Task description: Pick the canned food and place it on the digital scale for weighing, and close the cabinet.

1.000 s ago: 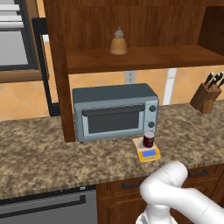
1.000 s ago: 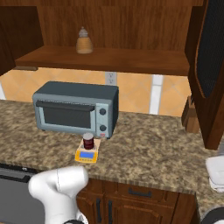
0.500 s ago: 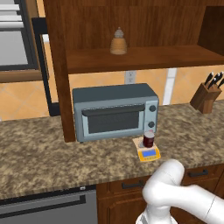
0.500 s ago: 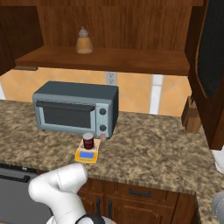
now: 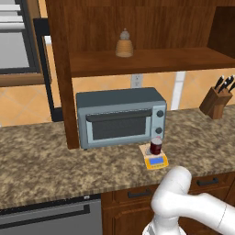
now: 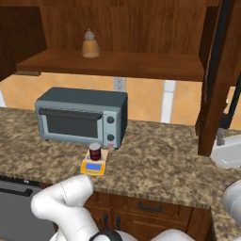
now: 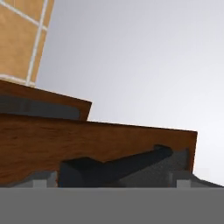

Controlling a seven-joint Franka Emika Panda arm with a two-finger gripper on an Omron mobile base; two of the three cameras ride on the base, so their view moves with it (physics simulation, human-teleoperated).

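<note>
You have the can (image 5: pixel 156 146) standing upright on the scale (image 5: pixel 155 160), just in front of the toaster oven (image 5: pixel 121 117) on the table (image 5: pixel 41 165). The cabinet (image 6: pixel 117 63) above the oven is open, its door (image 7: pixel 96 148) edge and black handle (image 7: pixel 113 168) close before the hand camera. You cannot tell how the pincer is set.

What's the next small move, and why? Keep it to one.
Probably ease forward against the cabinet door to keep swinging it shut. The canned food already stands on the digital scale, the door hangs open, and the hand view looks closely at a door edge with its black bar handle.
</note>
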